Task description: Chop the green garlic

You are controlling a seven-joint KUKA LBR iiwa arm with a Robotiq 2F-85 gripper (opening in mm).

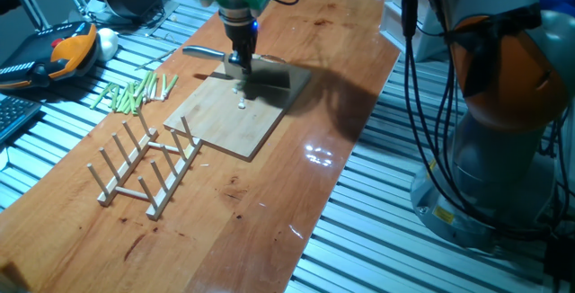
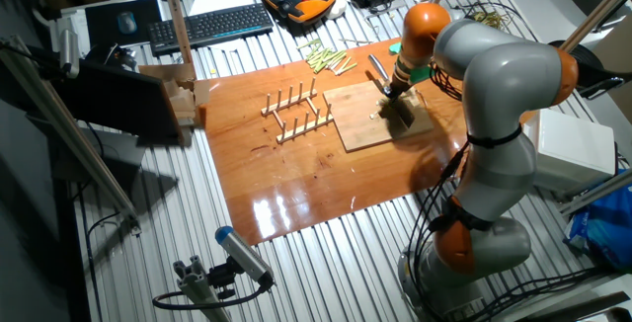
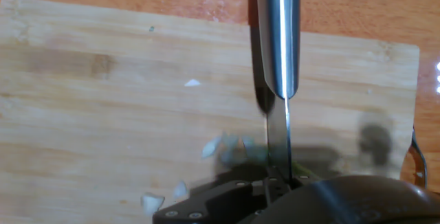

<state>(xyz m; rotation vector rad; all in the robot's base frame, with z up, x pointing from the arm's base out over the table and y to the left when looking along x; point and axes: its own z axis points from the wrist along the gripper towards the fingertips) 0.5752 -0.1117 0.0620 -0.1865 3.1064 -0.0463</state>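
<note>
Several tiny pale-green and whitish bits of green garlic [image 3: 218,147] lie scattered on the cutting board [image 3: 103,114], a flat pale wooden slab with a fine straight grain. In the hand view most bits cluster just left of the knife [image 3: 278,59], one sits apart higher on the board, and a couple lie near the lower edge of the picture. In one fixed view they show as small white specks [image 1: 242,104] on the board [image 1: 229,118].

The knife has a smooth, shiny steel handle and a thin blade standing edge-down on the board among the bits. The gripper [image 1: 239,60] points straight down over the board's far part, its fingers closed around the knife, so the garlic lies directly beneath and just beside it. The arm [image 2: 494,95], grey with orange joints, bends over from the table's side in the other fixed view, its gripper [image 2: 395,90] low over the board [image 2: 375,124].

Beside the board, on the glossy reddish wooden table [image 1: 296,203], stand a pale wooden peg rack [image 1: 148,163] and, near the far edge, a heap of green sticks [image 1: 135,93].
</note>
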